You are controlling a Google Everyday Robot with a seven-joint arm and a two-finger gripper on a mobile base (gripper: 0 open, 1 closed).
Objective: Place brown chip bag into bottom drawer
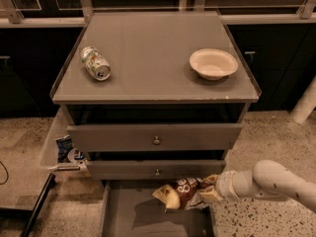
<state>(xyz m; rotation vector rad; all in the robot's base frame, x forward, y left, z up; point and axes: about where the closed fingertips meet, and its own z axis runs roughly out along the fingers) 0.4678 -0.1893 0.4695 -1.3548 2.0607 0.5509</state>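
Observation:
The brown chip bag (181, 192), dark foil with white lettering and tan ends, hangs in the air over the open bottom drawer (143, 218), near its right side. My gripper (210, 191) comes in from the right on a white arm (269, 181) and is shut on the bag's right end. The bag casts a shadow on the drawer's flat grey floor. The two knobbed drawers above stand slightly pulled out.
On the cabinet top lie a tipped soda can (95, 62) at the left and a white bowl (213, 63) at the right. A side bin (64, 149) on the cabinet's left holds a blue-white packet. Speckled floor surrounds the cabinet.

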